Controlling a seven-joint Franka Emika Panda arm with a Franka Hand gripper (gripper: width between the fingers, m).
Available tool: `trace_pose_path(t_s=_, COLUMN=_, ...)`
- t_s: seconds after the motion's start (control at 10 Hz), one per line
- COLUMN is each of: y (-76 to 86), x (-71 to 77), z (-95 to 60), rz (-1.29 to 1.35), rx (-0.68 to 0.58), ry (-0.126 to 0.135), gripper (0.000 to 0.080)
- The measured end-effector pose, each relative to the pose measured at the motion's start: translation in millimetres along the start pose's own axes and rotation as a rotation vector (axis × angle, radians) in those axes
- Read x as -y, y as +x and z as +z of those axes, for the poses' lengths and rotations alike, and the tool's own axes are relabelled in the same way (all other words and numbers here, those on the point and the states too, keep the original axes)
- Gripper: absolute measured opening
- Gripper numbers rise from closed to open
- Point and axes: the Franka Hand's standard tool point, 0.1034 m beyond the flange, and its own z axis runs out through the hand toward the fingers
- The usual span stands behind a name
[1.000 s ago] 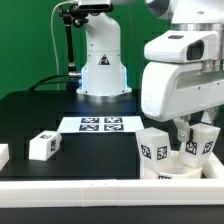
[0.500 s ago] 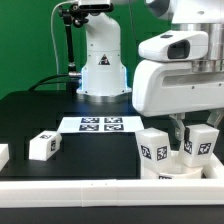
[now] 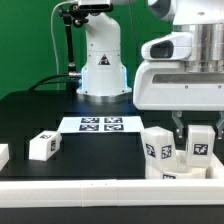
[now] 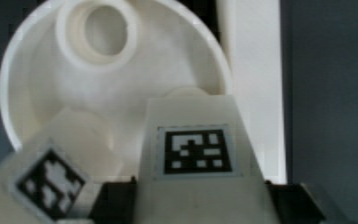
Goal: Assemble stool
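Observation:
My gripper [image 3: 197, 133] is shut on a white block leg [image 3: 198, 147] with a marker tag, at the exterior view's right. It holds the leg upright over the round white seat [image 3: 176, 173]. A second leg [image 3: 157, 146] stands on the seat just to the exterior view's left of the held one. In the wrist view the held leg [image 4: 195, 150] sits between my dark fingers [image 4: 133, 206]. The seat [image 4: 87, 75] with its socket hole lies beyond it, and the second leg [image 4: 44, 183] is beside it.
A loose leg [image 3: 42, 146] lies on the black table at the exterior view's left. Another white piece [image 3: 3, 155] shows at the left edge. The marker board [image 3: 100, 124] lies before the robot base [image 3: 101, 70]. A long white rim bar [image 3: 70, 187] runs along the front.
My gripper has shifted a little toward the exterior view's right with the leg. The held leg has turned from tilted to more upright.

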Motion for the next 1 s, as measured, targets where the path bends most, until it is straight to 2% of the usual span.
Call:
trace_pose_path(t_s=0.2, y=0.3, x=-0.1, z=0.1, rz=0.125, rx=-0.004, ry=0.002, gripper=0.0340)
trace_pose_path(t_s=0.7, y=4.3, x=-1.1, z=1.0, rz=0.535, rx=-0.041, ry=0.072, gripper=0.0340)
trace_pose_path(t_s=1.0, y=2.9, x=0.9, z=1.4, rz=0.803, rx=-0.023, ry=0.085, gripper=0.0340)
